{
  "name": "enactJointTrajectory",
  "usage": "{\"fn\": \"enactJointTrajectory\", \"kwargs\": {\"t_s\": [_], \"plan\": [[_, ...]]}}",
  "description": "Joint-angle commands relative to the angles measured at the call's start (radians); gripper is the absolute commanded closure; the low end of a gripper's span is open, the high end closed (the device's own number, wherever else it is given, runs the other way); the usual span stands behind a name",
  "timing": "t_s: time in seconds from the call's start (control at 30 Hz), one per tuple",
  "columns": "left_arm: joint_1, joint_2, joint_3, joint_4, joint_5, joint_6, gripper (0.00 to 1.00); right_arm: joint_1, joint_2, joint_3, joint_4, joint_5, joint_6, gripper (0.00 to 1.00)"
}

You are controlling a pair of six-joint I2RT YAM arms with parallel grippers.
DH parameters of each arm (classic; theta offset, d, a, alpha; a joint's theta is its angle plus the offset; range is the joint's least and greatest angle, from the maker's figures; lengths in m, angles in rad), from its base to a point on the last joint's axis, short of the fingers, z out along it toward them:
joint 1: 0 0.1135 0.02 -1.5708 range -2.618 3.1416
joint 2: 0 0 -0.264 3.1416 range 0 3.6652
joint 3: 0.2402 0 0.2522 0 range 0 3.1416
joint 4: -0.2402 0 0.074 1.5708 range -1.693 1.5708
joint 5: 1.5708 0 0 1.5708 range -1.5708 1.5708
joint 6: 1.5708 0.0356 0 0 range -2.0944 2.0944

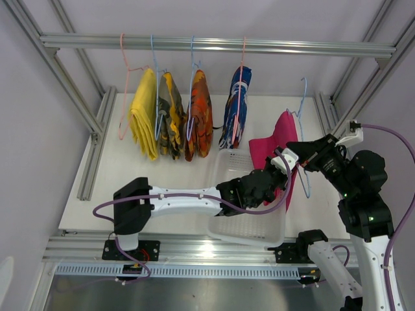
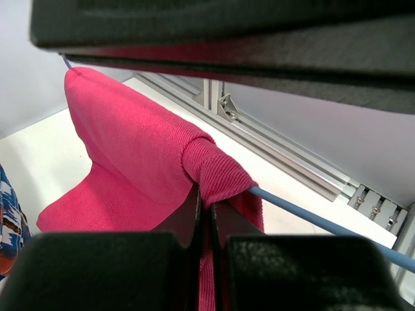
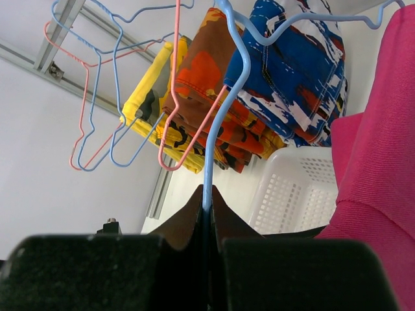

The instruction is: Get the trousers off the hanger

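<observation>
**Top external view: plain magenta-pink folded trousers (image 1: 272, 144) clamped on their light-blue wire hanger (image 1: 303, 97)**

The plain magenta-pink folded trousers are draped over the bar of the light-blue wire hanger, at the right of the scene. The hanger's hook is clear of the rail. In the left wrist view the pink cloth (image 2: 130, 149) is folded over the blue wire (image 2: 311, 220). The left end effector (image 2: 206, 207) has its fingers pressed together on that fold, just where the wire leaves the cloth. From above, the left end effector (image 1: 282, 180) reaches in from the left, across the basket.

The right end effector (image 1: 293, 154) comes in from the right side. In the right wrist view its fingers (image 3: 206, 207) are closed tight on the blue wire (image 3: 227, 110), with the pink cloth (image 3: 382, 149) just to the right.

Below and just left of the pink trousers stands a white perforated plastic basket (image 1: 246, 236) on the white desk (image 1: 130, 181).

Further left, four more garments hang on wire hangers from the aluminium rail (image 1: 214, 44):
- blue trousers with white and red pattern (image 1: 235, 107)
- orange camouflage trousers (image 1: 198, 116)
- olive-yellow camouflage trousers (image 1: 170, 116)
- plain yellow trousers (image 1: 144, 113)
</observation>
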Motion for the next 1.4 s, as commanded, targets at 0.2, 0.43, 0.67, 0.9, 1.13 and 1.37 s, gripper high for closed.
{"fn": "enactJointTrajectory", "kwargs": {"t_s": [0.2, 0.43, 0.67, 0.9, 1.13, 1.37], "plan": [[0.000, 0.004, 0.044, 0.055, -0.031, 0.075, 1.00, 0.007, -0.057, -0.043, 0.115, -0.049, 0.026, 1.00], [0.000, -0.054, 0.061, 0.071, -0.061, 0.098, 0.99, 0.007, -0.091, -0.101, 0.103, -0.043, 0.017, 1.00], [-0.005, -0.128, 0.052, 0.069, -0.071, 0.121, 1.00, 0.007, -0.106, -0.123, 0.077, -0.014, -0.008, 1.00], [-0.015, -0.201, 0.043, 0.088, -0.065, 0.163, 1.00, 0.007, -0.141, -0.198, 0.075, 0.027, -0.028, 1.00], [-0.034, -0.243, 0.047, 0.109, -0.065, 0.190, 0.99, 0.004, -0.158, -0.294, 0.127, 0.033, -0.011, 1.00], [-0.058, -0.304, 0.060, 0.115, -0.067, 0.244, 0.99, 0.007, -0.141, -0.348, 0.175, 0.067, -0.017, 1.00]]}}
